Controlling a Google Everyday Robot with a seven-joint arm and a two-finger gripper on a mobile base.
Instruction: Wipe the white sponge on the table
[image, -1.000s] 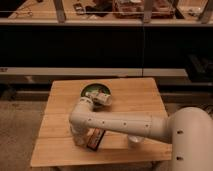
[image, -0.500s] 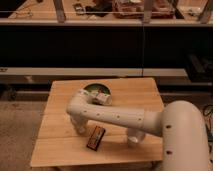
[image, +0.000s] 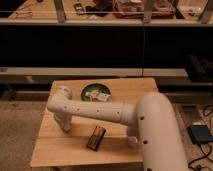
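Observation:
The light wooden table (image: 55, 150) stands in the middle of the camera view. My white arm reaches across it from the right, bends at the far left and points down. My gripper (image: 65, 126) is at the arm's tip, low over the table's left side. A small clear, whitish cup lies at the front right, partly hidden under my arm and well apart from the gripper. I cannot tell whether the gripper holds anything.
A green bowl (image: 90, 91) at the table's back holds a white labelled bottle (image: 103, 96). A flat dark bar with an orange edge (image: 95, 137) lies at the front middle. A dark counter runs behind the table. A grey box (image: 200, 133) sits on the floor at right.
My arm has swung left across the table, and the gripper end has moved from the front middle to the left side. The dark bar is now uncovered. The whitish cup has not moved.

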